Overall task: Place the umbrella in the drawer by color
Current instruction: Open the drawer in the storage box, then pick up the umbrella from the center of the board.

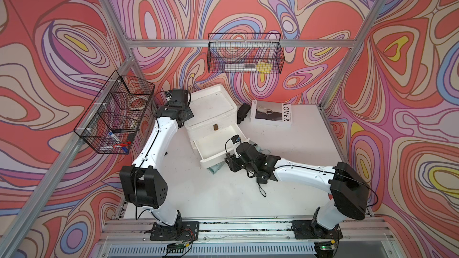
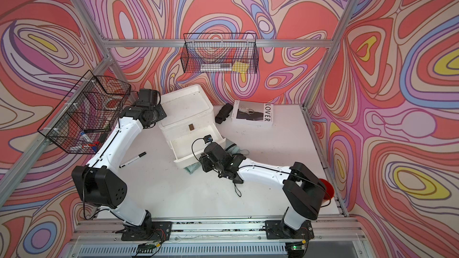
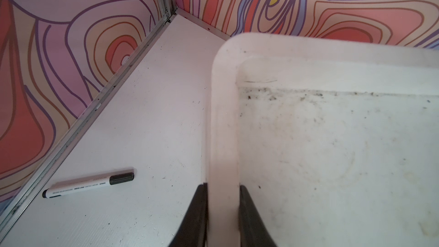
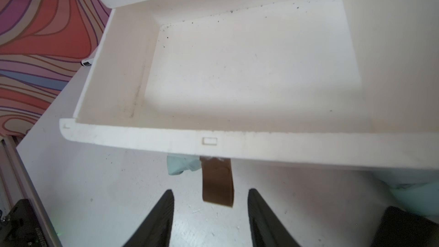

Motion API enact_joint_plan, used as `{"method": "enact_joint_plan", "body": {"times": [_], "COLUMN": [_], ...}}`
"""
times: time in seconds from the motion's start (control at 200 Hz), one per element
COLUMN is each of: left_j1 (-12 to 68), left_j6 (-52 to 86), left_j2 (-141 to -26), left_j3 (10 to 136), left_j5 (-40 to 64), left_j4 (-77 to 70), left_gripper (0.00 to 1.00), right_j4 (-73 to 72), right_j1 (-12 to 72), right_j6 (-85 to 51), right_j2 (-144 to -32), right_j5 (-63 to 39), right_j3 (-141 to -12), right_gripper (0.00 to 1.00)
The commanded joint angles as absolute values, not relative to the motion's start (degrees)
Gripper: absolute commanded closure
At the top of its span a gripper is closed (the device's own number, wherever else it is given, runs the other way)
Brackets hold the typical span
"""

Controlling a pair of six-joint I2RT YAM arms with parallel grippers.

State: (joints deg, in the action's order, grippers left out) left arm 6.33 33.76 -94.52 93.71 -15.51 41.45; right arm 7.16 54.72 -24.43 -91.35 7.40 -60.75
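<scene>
The white drawer unit (image 1: 211,106) stands at the back, its lower drawer (image 1: 218,148) pulled out and empty (image 4: 251,55). The drawer's brown pull tab (image 4: 217,181) hangs loose between the spread fingers of my right gripper (image 4: 211,190), which is open in front of the drawer (image 1: 229,163). A pale teal umbrella (image 1: 215,168) lies partly under the drawer (image 4: 180,166). One black umbrella (image 1: 243,112) lies beside the book. Another black umbrella, with a cord (image 1: 262,182), lies under my right wrist. My left gripper (image 3: 222,184) is shut on the unit's top rim (image 3: 223,115).
A marker (image 2: 133,159) lies on the table left of the unit, also seen in the left wrist view (image 3: 88,185). A white book (image 1: 272,114) sits at the back right. Wire baskets hang on the back wall (image 1: 244,53) and left wall (image 1: 116,112). A red object (image 2: 326,189) sits at the right edge.
</scene>
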Motion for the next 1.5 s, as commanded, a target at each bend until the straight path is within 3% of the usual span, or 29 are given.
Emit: {"method": "enact_joint_plan", "body": {"times": [0.0, 0.145, 0.275, 0.351, 0.436, 0.646, 0.806, 0.981, 1.042, 1.132, 1.492], "left_j1": [6.2, 6.2, 6.2, 6.2, 6.2, 6.2, 6.8, 8.1, 8.5, 9.2, 14.5], "left_j6": [35.6, 34.0, 31.2, 29.5, 27.5, 21.2, 19.1, 18.1, 17.7, 16.9, 11.2], "left_j2": [-96.7, -94.0, -90.8, -88.3, -84.7, -75.1, -70.5, -69.5, -69.1, -68.4, -69.1], "left_j3": [90.9, 89.9, 89.2, 87.7, 84.8, 76.6, 72.9, 72.4, 72.4, 72.1, 72.3], "left_j5": [-8.3, -6.5, -3.8, -2.1, 0.1, 11.8, 16.1, 18.6, 19.4, 20.9, 30.9], "left_j4": [43.8, 41.9, 40.2, 38.1, 34.3, 22.1, 15.9, 15.6, 15.5, 13.3, 13.1], "left_gripper": [0.85, 0.71, 0.60, 0.40, 0.26, 0.21, 0.22, 0.22, 0.22, 0.22, 0.23], "right_j4": [14.9, 22.6, 24.6, 23.2, 20.3, 14.9, 12.7, 13.4, 13.9, 14.8, 24.5], "right_j1": [54.9, 53.3, 47.5, 44.2, 42.4, 42.2, 42.2, 42.1, 42.1, 42.1, 42.1], "right_j6": [-24.1, -24.5, -27.8, -29.6, -30.9, -32.7, -32.8, -32.4, -32.5, -32.4, -16.1], "right_j2": [-84.6, -79.2, -77.5, -77.6, -78.9, -84.5, -85.6, -83.5, -82.4, -80.5, -65.4], "right_j5": [14.7, 23.2, 19.6, 15.6, 11.1, 3.3, 2.3, 5.8, 6.9, 8.7, 12.5], "right_j3": [-60.6, -57.1, -50.8, -46.8, -43.4, -41.1, -41.0, -40.7, -40.2, -39.8, -48.3], "right_gripper": [0.39, 0.31, 0.27, 0.24, 0.23, 0.22, 0.36, 0.62, 0.74, 1.00, 1.00]}}
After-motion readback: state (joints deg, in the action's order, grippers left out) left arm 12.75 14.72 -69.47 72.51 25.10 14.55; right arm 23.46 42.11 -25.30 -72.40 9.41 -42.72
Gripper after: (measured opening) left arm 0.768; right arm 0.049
